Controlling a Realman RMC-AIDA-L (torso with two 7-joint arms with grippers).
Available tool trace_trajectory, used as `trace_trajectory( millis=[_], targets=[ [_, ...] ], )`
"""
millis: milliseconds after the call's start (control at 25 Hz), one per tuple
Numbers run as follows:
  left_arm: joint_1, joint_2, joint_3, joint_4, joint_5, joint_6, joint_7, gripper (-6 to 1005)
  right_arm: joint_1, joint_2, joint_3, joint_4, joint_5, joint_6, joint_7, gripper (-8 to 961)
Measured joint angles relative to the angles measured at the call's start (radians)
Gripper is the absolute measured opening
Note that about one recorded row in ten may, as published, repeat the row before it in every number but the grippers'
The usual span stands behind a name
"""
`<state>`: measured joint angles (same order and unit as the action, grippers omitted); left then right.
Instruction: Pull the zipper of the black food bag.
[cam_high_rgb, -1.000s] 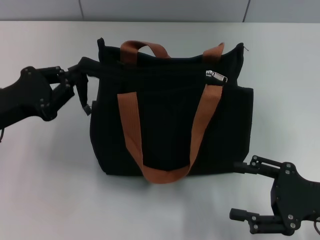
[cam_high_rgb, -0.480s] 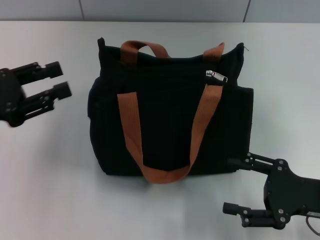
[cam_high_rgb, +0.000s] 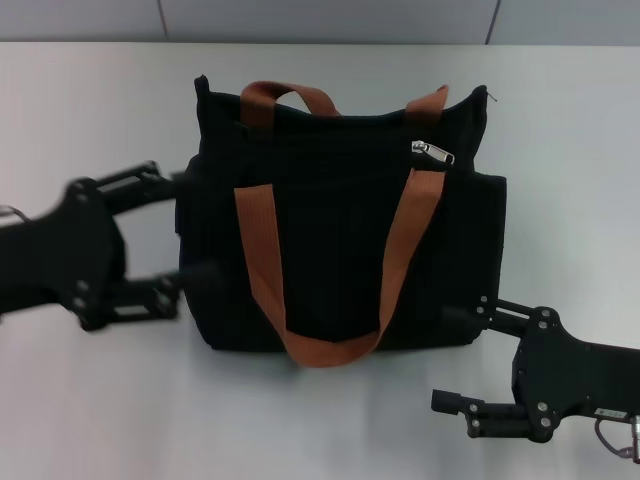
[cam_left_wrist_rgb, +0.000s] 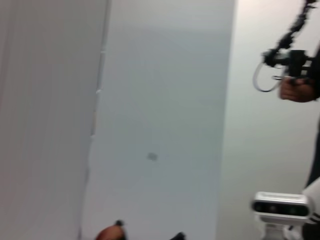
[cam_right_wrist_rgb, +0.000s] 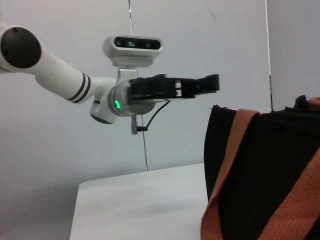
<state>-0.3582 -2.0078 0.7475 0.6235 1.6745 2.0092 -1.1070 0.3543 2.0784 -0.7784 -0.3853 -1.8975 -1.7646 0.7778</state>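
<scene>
Smooth pale grey table (cam_high_rgb: 90, 110) carries the boxy black food bag (cam_high_rgb: 340, 250), matte fabric with rust-orange webbing straps (cam_high_rgb: 265, 270); its small silver zipper (cam_high_rgb: 430, 151) sits near the upper right edge. Left gripper (cam_high_rgb: 170, 235) spread at the bag's left side; right gripper (cam_high_rgb: 465, 360) spread by its lower right corner

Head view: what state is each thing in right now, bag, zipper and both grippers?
Black bag: lying on the table, held by neither gripper.
Zipper pull: near the bag's right end, untouched.
Left gripper: open, at the bag's left side.
Right gripper: open, near the bag's lower right corner.
</scene>
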Motion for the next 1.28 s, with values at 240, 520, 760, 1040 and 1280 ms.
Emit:
trace_trajectory(
  millis=[240,520,760,1040,1280],
  targets=[
    [0.057,-0.042,0.15,-0.001,-0.08,0.001,0.144,825,0.009,0.0,-0.003,0.002,0.0,0.011,0.001,818],
    [0.059,-0.04,0.193,-0.157,0.044,-0.097,0.258,822,0.028,0.0,-0.014,0.029,-0.037,0.006,-0.003,818],
    [0.052,-0.028,0.192,-0.209,0.128,-0.18,0.294,818,0.031,0.002,-0.019,0.064,-0.057,0.019,-0.032,818],
    [0.051,-0.028,0.195,-0.216,0.167,-0.208,0.293,817,0.046,0.005,-0.019,0.109,-0.061,0.042,-0.068,818],
    [0.051,-0.024,0.192,-0.217,0.168,-0.199,0.292,817,0.053,0.005,-0.019,0.116,-0.061,0.051,-0.069,818]
  ],
)
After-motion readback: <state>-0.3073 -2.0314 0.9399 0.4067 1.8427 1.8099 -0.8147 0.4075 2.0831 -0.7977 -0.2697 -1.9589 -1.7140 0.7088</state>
